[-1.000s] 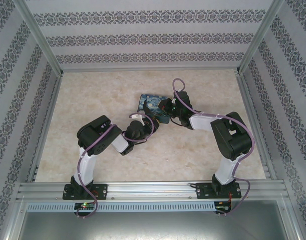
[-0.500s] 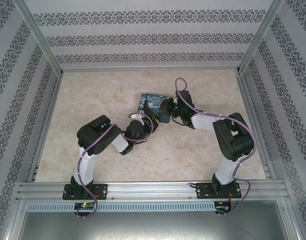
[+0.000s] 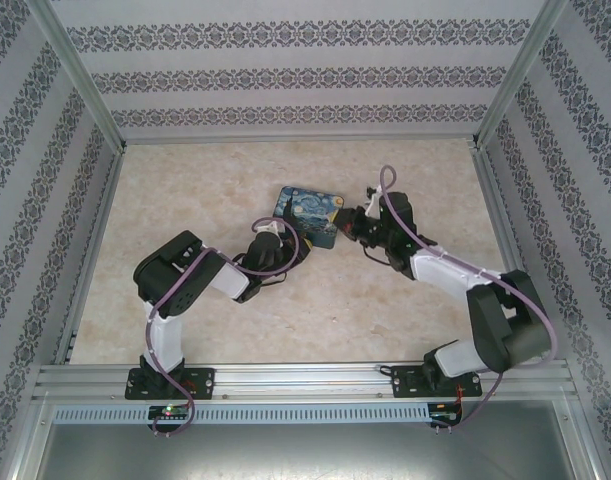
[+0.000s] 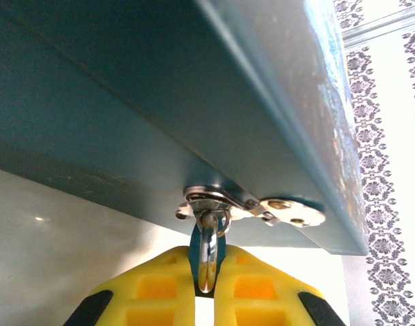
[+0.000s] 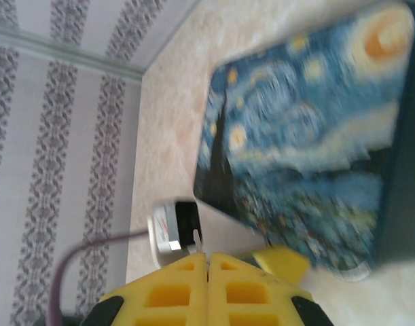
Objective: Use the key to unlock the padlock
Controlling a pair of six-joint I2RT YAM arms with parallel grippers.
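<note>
Pinching the padlock (image 4: pixel 207 239) on the shut box (image 4: pixel 159 102), left pincer (image 4: pixel 206 275), right pincer (image 5: pixel 207 258) pressed together

We can read no text, label, brand, number or sign in any view. The box (image 3: pixel 307 213) at the middle of the top frame bears only a painted blue-and-yellow swirl picture, blurred in the right wrist frame. The walls (image 3: pixel 285 80) along the upper part of the frame carry bands of repeating ornament, with no letters among them.
</note>
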